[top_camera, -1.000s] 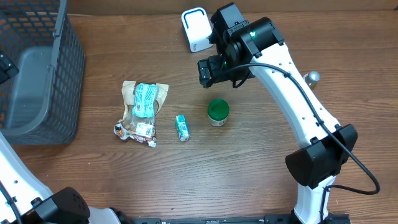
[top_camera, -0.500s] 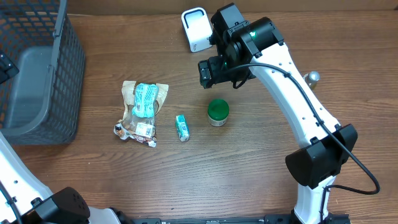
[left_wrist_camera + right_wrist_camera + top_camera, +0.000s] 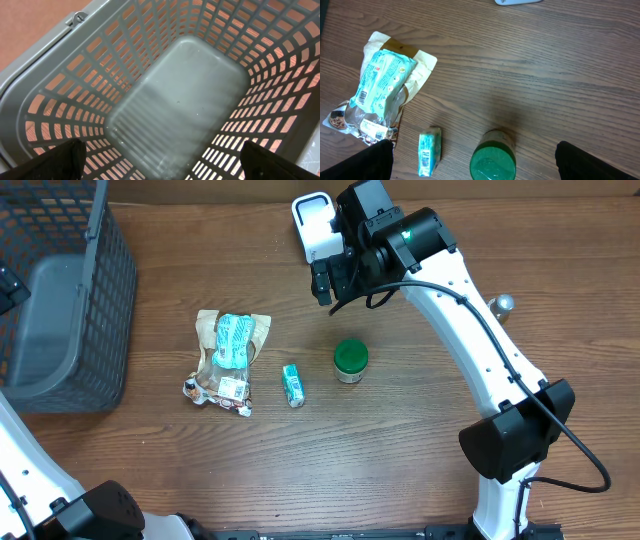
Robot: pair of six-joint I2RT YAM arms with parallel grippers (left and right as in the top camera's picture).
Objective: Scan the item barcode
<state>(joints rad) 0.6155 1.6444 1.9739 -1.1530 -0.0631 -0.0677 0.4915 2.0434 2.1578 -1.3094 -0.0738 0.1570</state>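
The green-lidded jar [image 3: 350,360] stands upright on the bench [image 3: 400,450], and all places here are given from it. The right hand [image 3: 327,283] hangs beyond the jar, toward the far edge and a little to the left, its fingers wide apart and holding nothing. The white scanner [image 3: 315,228] stands farther beyond the jar. The small teal packet [image 3: 292,384] lies just left of the jar, with a barcode facing up. The snack bag [image 3: 230,360] lies further left. The grey basket [image 3: 110,300] is far left of the jar; the left hand [image 3: 165,167] hovers over it, fingers apart, empty.
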